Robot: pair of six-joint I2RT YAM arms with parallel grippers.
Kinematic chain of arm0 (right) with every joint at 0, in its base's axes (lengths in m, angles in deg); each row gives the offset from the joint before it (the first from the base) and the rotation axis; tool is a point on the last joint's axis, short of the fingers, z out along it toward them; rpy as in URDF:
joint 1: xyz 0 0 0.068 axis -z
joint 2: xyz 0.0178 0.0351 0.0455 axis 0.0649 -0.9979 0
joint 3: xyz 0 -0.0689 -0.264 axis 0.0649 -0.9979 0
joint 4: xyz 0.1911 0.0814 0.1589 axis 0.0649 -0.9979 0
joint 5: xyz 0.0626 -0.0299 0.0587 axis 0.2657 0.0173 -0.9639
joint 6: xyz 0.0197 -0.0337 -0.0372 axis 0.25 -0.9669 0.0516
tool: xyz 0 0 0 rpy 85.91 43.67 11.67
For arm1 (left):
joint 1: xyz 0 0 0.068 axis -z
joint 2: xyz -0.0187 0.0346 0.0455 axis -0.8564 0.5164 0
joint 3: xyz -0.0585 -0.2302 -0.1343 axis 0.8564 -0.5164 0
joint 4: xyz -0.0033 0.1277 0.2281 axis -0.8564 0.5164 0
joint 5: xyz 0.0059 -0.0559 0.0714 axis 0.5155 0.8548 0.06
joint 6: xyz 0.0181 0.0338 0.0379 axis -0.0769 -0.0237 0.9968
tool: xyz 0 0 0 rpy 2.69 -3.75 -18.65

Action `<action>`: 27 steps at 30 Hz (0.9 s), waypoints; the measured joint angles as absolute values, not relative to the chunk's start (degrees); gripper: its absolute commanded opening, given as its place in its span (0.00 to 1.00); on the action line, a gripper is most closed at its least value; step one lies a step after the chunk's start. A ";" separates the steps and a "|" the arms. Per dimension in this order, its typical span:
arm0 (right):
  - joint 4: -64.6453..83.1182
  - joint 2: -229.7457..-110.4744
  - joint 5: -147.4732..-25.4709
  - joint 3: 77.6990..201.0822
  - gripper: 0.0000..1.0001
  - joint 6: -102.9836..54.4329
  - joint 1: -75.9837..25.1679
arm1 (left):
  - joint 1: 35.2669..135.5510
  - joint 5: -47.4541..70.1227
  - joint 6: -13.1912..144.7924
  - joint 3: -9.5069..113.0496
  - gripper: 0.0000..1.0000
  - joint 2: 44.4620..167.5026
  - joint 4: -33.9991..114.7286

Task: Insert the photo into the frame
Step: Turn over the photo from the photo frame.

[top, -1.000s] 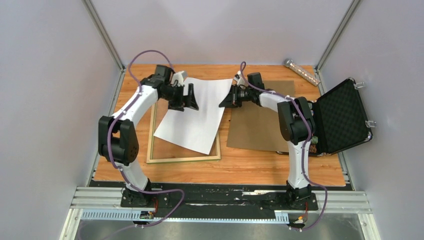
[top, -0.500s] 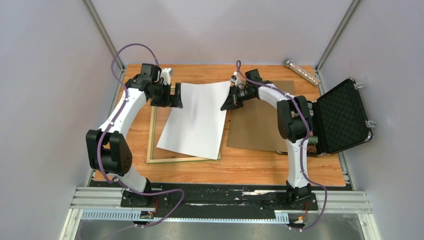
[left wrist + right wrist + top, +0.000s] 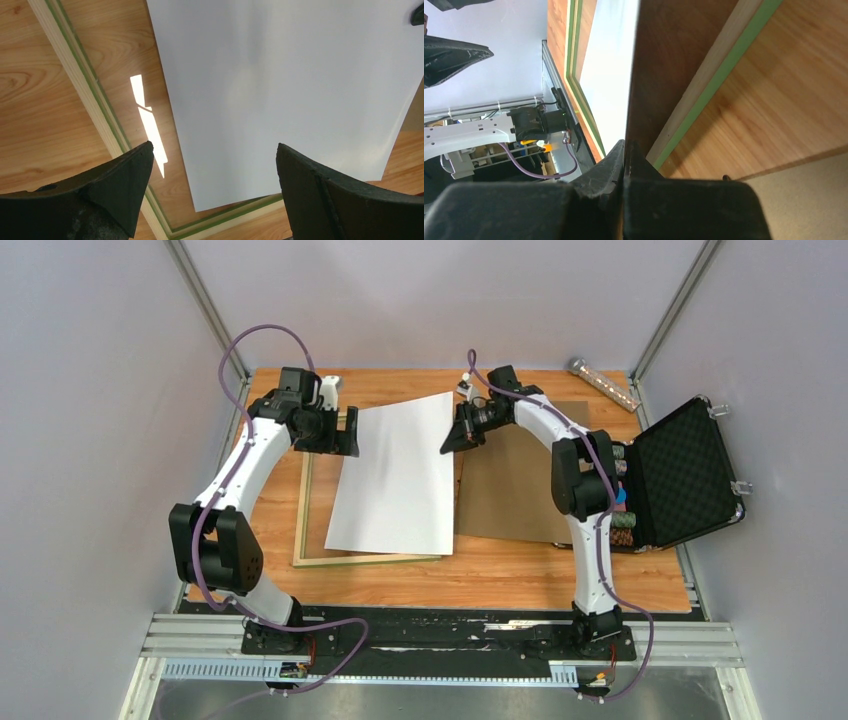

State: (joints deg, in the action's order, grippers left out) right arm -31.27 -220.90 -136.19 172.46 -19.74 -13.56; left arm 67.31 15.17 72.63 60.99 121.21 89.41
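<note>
In right claw (image 3: 453,443), photo (image 3: 395,480) over frame (image 3: 304,510)

No legible text, apparently.

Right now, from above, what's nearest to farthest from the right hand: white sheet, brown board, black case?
1. White sheet, gripped in the right hand.
2. Brown board, just to its right.
3. Black case, far off to the right.
</note>
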 measured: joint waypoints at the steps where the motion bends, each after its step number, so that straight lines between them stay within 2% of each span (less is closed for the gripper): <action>1: -31.58 -221.56 -136.19 173.58 0.00 -19.78 -13.65 | 67.31 15.02 72.69 60.86 0.99 121.21 89.38; 20: -36.23 -233.86 -132.96 190.97 0.00 -19.67 -18.63 | 66.94 14.32 73.30 59.50 0.99 120.44 89.28; 27: -37.28 -235.59 -131.76 192.88 0.00 -19.25 -19.55 | 66.64 14.27 73.33 59.46 0.99 120.07 88.82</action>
